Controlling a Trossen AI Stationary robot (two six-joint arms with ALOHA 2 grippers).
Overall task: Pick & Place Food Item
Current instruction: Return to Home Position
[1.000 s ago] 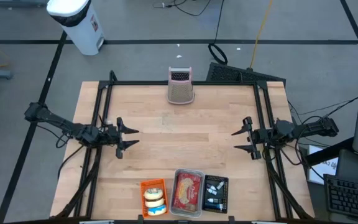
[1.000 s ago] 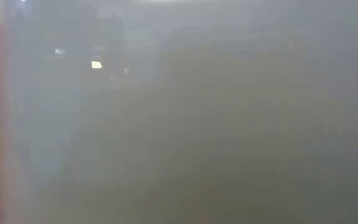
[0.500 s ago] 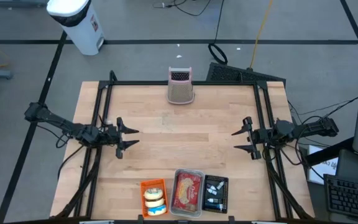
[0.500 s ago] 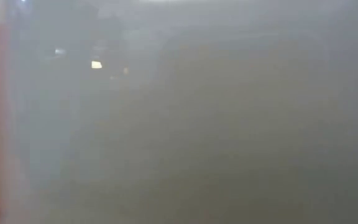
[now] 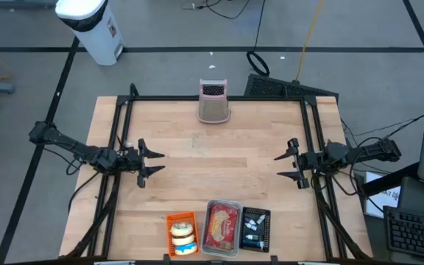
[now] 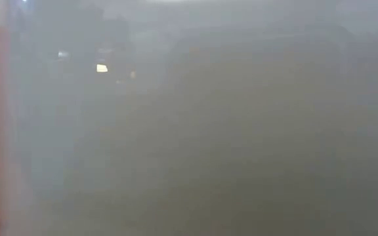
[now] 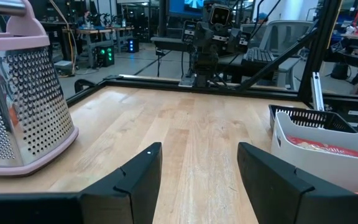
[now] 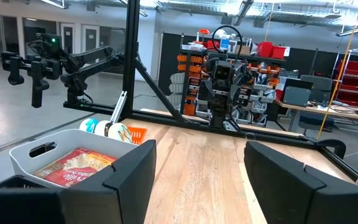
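Note:
Three trays stand in a row at the table's near edge. An orange tray (image 5: 182, 234) holds round iced pastries (image 8: 107, 129), a pale tray (image 5: 223, 227) holds a red food packet (image 8: 73, 165), and a black tray (image 5: 255, 228) holds small pale items. My left gripper (image 5: 155, 163) hovers open at the table's left side, pointing level toward the middle. My right gripper (image 5: 280, 166) hovers open at the right side, facing it. Nothing is between either pair of fingers (image 7: 135, 177) (image 8: 132, 171).
A pink-framed metal grater (image 5: 213, 103) stands upright at the far edge's middle, also large in the left wrist view (image 7: 17, 93). Black frame rails (image 5: 120, 147) run along the table's sides. The low view is filled by a pale tray wall (image 6: 189, 118), with orange at its left.

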